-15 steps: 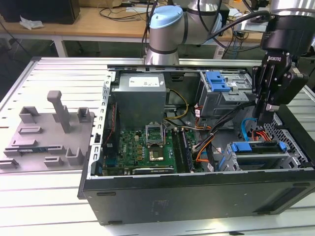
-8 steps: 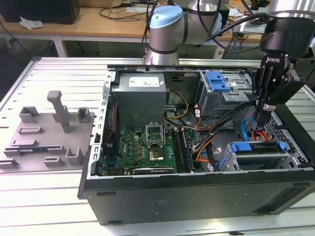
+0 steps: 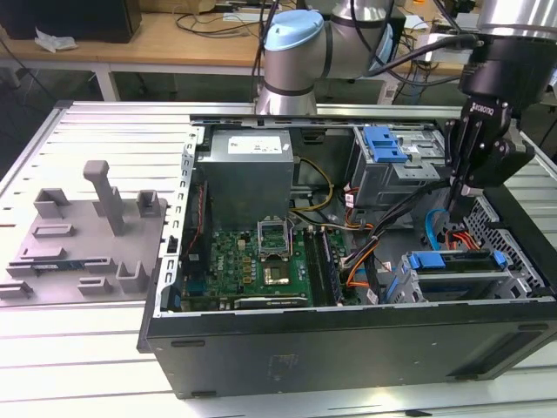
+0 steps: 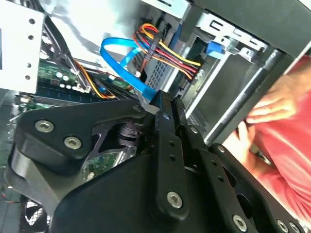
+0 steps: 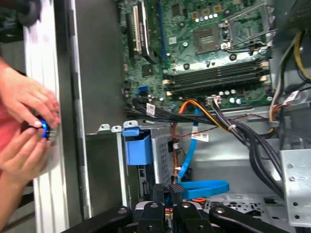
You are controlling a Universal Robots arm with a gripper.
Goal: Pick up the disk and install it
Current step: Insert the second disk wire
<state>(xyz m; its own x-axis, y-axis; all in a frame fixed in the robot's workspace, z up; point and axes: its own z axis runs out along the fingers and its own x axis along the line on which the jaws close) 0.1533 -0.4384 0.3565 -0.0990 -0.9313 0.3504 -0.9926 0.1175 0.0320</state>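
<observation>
Currently I judge I'm at the grasp: my gripper (image 3: 459, 198), closed on the blue cable, hangs inside the computer case (image 3: 348, 335) just above the disk (image 3: 457, 261), which lies in the case's corner bay.

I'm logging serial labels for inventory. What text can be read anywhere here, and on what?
White sticker on the grey power supply box: print too small to read.
Black wrist housing of the arm, white lettering: too small to read.
White cable tag: unreadable.
</observation>
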